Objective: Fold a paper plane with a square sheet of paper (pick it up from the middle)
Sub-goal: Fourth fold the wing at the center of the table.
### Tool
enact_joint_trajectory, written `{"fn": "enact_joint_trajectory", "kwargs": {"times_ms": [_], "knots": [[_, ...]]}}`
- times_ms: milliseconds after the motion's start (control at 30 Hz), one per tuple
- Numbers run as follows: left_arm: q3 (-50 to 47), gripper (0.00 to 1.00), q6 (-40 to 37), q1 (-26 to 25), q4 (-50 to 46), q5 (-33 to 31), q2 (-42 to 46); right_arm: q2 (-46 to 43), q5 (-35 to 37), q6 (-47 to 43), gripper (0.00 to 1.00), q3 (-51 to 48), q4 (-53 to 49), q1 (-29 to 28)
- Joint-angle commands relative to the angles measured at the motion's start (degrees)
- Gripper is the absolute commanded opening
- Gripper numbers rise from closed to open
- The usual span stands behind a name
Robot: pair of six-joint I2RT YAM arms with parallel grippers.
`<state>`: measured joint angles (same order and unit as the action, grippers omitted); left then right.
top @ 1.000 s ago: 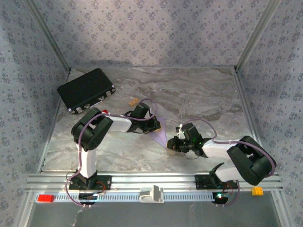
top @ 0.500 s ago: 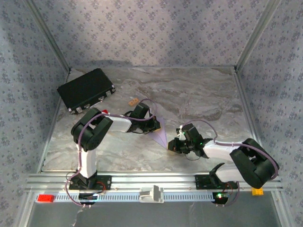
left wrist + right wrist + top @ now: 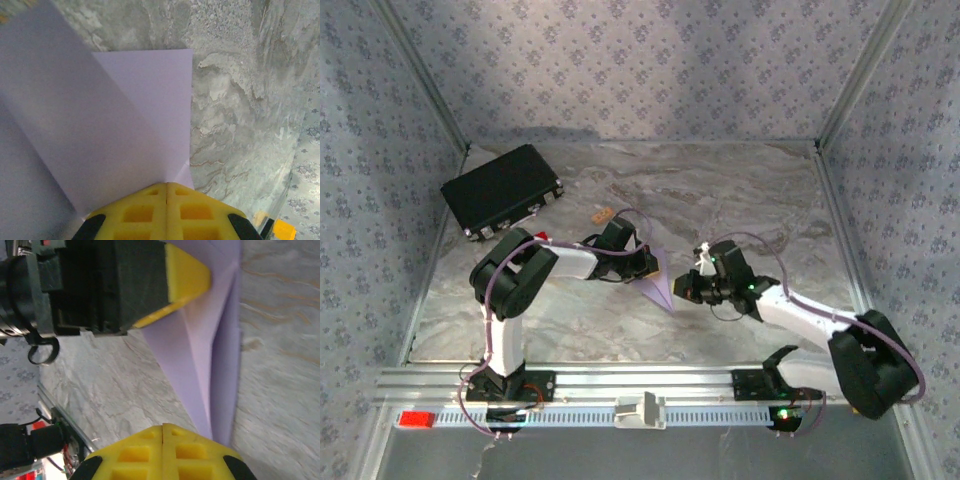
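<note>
A black case (image 3: 501,190) lies at the table's (image 3: 740,195) far left corner, with a small red block (image 3: 540,238) and a small tan block (image 3: 603,215) nearer the middle. The left gripper (image 3: 650,264) is closed, its yellow fingers (image 3: 150,210) pinched onto the wide end of the lilac paper (image 3: 659,285), which is folded to a point and sits mid-table between the arms. The right gripper (image 3: 688,288) is also closed, raised above the table beside the paper, clear of its pointed tip.
</note>
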<state>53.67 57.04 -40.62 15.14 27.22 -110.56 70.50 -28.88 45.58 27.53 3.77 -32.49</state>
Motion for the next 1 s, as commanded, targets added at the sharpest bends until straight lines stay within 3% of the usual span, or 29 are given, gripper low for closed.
{"fn": "enact_joint_trajectory", "kwargs": {"times_ms": [0, 233, 433, 733, 967], "knots": [[-1.11, 0.02, -0.96, 0.48, -2.84, -2.53, 0.45, 6.0, -3.19, -0.8, 0.01, 3.7, 2.98, -0.75], [-1.02, 0.02, -0.96, 0.44, -2.92, -2.42, 0.35, 16.49, -1.47, -1.9, 0.0, 9.69, 3.21, -3.43], [-1.02, 0.02, -1.05, 0.51, -3.01, -2.3, 0.31, 21.51, -0.31, -1.73, 0.0, 8.81, 3.6, -3.63], [-1.37, 0.02, -0.88, 0.8, -3.01, -2.77, 0.3, 21.36, -0.92, 2.03, 0.0, -1.06, 11.9, -4.16], [-1.73, 0.01, -0.36, 1.05, -2.83, -2.87, 0.17, 18.28, -0.85, 2.22, 0.01, -3.83, 12.33, -4.21]]}}
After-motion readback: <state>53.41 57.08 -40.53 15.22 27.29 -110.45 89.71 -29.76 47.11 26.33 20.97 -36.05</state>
